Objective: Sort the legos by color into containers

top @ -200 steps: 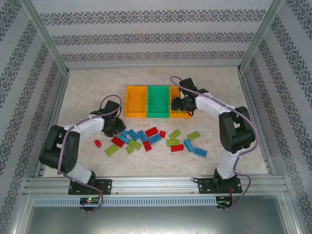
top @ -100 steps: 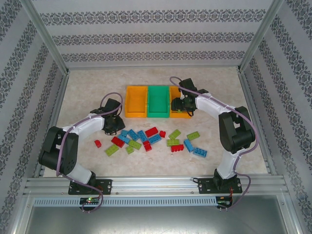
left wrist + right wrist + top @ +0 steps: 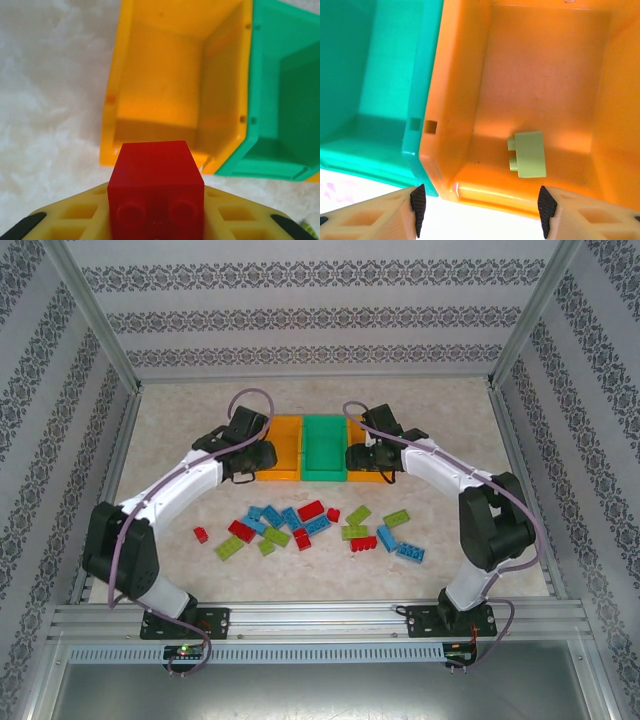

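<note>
Left gripper (image 3: 258, 454): fingers pinch one red brick (image 3: 156, 190), which hangs over the near wall of the left orange bin (image 3: 111, 100).

Plan: carry it farther in, centre over the bin floor, and release low so it cannot bounce into the green bin (image 3: 280, 75).

Right gripper (image 3: 480, 212): fingers spread, empty, above the right orange bin (image 3: 465, 90), which holds one lime brick (image 3: 530, 154).

Other legos (image 3: 300, 525) lie loose on the worktop (image 3: 180, 430).

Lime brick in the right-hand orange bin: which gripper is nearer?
Right. The right gripper hovers open at the near wall of the right orange bin, the lime brick ahead. The left gripper, shut on a red brick, is at the other orange bin, beyond the green bin.
</note>
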Robot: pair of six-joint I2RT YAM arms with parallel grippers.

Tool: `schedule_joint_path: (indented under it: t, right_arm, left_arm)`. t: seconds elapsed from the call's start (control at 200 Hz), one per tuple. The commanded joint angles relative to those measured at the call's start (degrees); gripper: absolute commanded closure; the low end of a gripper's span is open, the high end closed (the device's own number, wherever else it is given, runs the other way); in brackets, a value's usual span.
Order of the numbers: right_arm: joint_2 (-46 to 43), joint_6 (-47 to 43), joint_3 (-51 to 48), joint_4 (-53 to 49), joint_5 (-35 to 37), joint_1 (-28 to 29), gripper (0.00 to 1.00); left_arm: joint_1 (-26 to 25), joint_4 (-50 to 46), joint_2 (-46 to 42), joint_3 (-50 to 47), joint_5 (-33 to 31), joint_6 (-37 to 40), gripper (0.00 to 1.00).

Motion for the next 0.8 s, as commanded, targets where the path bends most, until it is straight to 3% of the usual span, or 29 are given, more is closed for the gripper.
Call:
schedule_joint_path:
  t: [0.0,0.22,0.325,0.51,0.619,0.799]
  right_arm:
    - [-3.82,-1.93,-2.55,-0.26,1.47,0.64,0.34]
    - [-9.34,-2.52,-7.65,-1.00,2.82,1.00,0.31]
    - [-12.04,-2.04,-10.19,-0.99,2.64,1.08,0.30]
    - [-15.65,-5.50,-14.11,-2.32,0.39,3.64,0.28]
    - [-15.73,-7.68,-14.43,-6.12,3.84,5.83,0.26]
    - [-14.31,-2.02,-14.04,-8.25,9.27,4.19,0.25]
  left_arm:
    - [-0.57,-2.01,5.61,4.73,-0.89,4.67,0.62]
    - [-0.44,-2.86,14.29,12.79,-1.16,6.39,0.59]
    - [-0.43,-3.00,15.99,14.05,-0.67,6.41,0.51]
    - [-0.78,-2.08,14.64,12.37,-0.88,7.10,0.40]
    - [-0.95,-0.31,12.50,9.77,-0.84,6.96,0.36]
    - [-1.50,3.00,8.51,5.42,-0.91,7.19,0.25]
